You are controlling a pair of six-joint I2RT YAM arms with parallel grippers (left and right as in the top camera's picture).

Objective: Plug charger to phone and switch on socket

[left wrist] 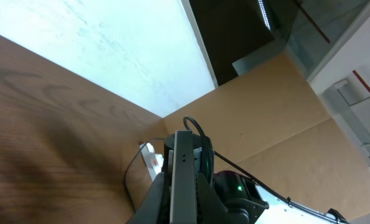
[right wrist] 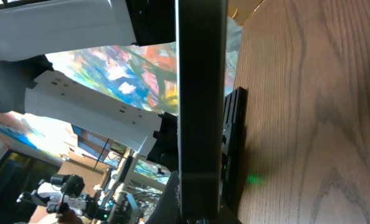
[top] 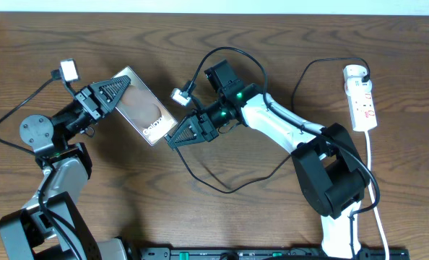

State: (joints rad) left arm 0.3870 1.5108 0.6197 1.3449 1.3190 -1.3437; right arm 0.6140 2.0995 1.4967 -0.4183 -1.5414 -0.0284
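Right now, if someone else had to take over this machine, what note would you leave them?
Left gripper: shut on the phone, at the end away from the lettering.
Right gripper: at the phone's lettered end. It is shut, but I cannot tell if it holds the charger tip.
Socket: far right, no gripper near it. Its switches are too small to read.
Done: phone held.
Left: confirm the plug-in, then switch on the socket.
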